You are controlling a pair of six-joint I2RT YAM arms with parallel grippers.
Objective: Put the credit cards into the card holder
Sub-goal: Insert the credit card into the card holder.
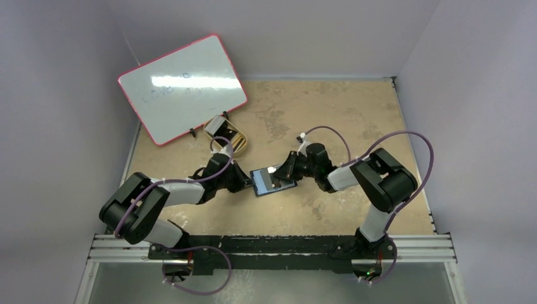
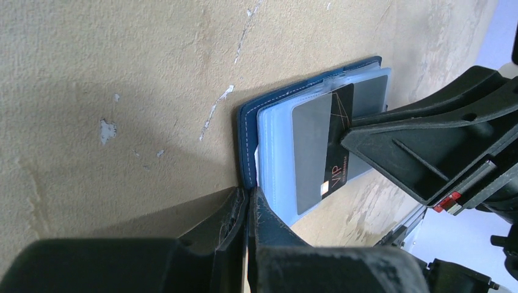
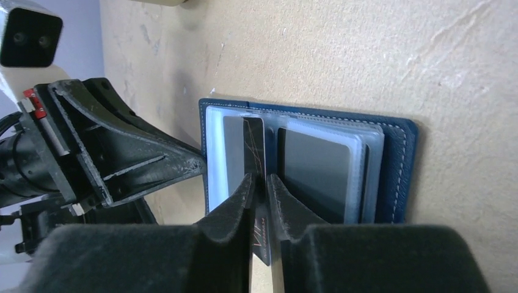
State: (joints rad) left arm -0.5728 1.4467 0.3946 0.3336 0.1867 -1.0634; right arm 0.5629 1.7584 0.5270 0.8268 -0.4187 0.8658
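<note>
The main risk we see is the dark card (image 3: 253, 146) ending up half seated. More than half of it is under the clear pocket on the left half of the open wallet (image 3: 397, 171), and the printed end sticks out toward the right hand (image 3: 261, 178). If that hand lets go or backs off now, the card could slide back out, or tip and lie loose on top of the pockets. Pushing harder has its own danger: the wallet is light and rests flat on the bench (image 1: 354, 107), about midway between the left and right edges and nearer the near edge than the far one, so a shove could skate it toward the left edge or fold the pocket leaf. Only the left hand (image 2: 248, 194) seems to brace it, so if those tips slip off the wallet's edge it will probably turn. A grey card (image 3: 317, 174) already sits in the pocket on the other half and could be nudged too. The right hand's fingers stand a narrow slit apart with the dark card's printed end between them, and we cannot tell whether they clamp it or merely flank it. The left hand is fully closed, its tips against the wallet's outer edge, and we cannot tell whether any of the cover is pinched between them.
</note>
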